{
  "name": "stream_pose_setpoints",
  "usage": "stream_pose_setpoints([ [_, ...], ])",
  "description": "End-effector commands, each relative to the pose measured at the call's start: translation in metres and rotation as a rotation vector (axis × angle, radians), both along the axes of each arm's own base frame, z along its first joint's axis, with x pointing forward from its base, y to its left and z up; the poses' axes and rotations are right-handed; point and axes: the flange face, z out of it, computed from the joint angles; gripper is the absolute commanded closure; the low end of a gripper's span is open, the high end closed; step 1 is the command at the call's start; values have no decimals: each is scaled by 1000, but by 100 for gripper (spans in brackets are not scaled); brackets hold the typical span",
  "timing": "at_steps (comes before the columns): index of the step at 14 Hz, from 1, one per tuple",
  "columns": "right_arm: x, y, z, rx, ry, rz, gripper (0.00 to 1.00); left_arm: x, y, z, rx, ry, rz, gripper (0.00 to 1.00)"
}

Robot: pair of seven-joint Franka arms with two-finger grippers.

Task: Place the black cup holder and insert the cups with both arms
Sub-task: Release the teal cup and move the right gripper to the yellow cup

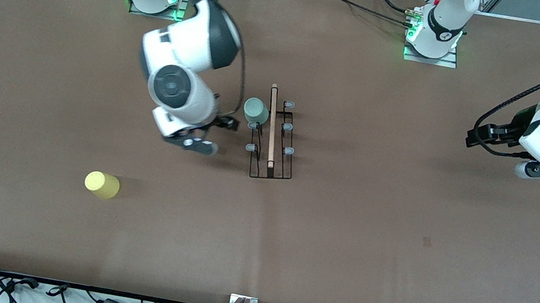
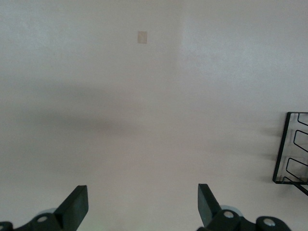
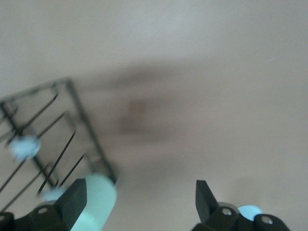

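Thin black wire cup holder (image 1: 273, 144) with wooden rod (image 1: 272, 125); matt brown table (image 1: 368, 239).

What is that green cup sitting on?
The green cup sits upside down on the black cup holder, at a prong place on the side toward the right arm's end. The cup covers that prong, so it cannot be seen. The other five grey-tipped prongs are bare.

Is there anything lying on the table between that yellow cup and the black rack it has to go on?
Nothing visible does. The yellow cup sits alone on the brown table, nearer the front camera than the black cup holder. Only the right gripper, open, hangs beside the holder near the green cup.
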Motion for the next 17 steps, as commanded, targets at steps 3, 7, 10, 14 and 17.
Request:
stream_pose_setpoints([
  [3,61,-112,-5,-53,-112,-164,0,-6,3,6,18,-20,-3,0],
  [7,90,-178,-35,-56,-150,-72,0,-4,5,4,85,-27,-30,0],
  [10,102,-235,-61,-40,-134,65,0,-4,6,5,112,-30,-37,0],
  [14,117,-273,-93,-42,-187,242,0,-4,3,6,79,-30,-29,0],
  [17,121,-279,-105,-38,-214,272,0,-3,8,6,53,-28,-13,0],
])
